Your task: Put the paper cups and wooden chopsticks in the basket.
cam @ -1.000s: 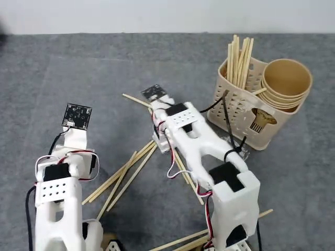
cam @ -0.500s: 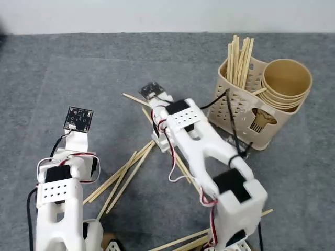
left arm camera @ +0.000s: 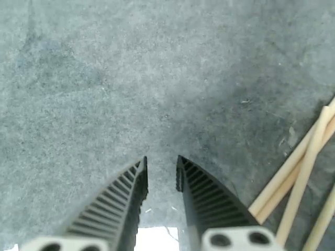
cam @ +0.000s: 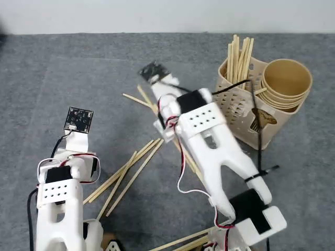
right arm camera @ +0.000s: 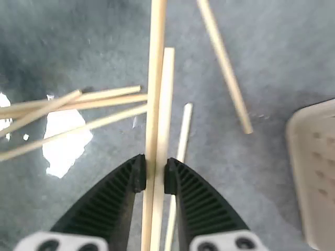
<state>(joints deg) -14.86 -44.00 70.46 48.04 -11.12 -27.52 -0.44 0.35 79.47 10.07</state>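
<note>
My right gripper (right arm camera: 153, 175) is shut on a wooden chopstick (right arm camera: 156, 78) that runs out straight ahead between the jaws, with a second stick (right arm camera: 165, 104) held close beside it. In the high view this arm stretches toward the middle of the mat, left of the basket (cam: 238, 117). The basket holds upright chopsticks (cam: 238, 57) and stacked paper cups (cam: 285, 83). Near the bottom left, my left gripper (left arm camera: 161, 167) hangs over bare mat, open by a narrow gap with nothing in it. Loose chopsticks (cam: 125, 175) lie between the arms.
The grey mat (cam: 78, 68) covers the table. More chopsticks (cam: 183, 241) lie at the front edge beside the right arm's base. The basket's wall (right arm camera: 314, 172) stands close by my right gripper. Several sticks (right arm camera: 73, 102) lie crossed below it.
My right arm has lifted its gripper straight up from the mat. The left arm shifted slightly at first and then stayed put.
</note>
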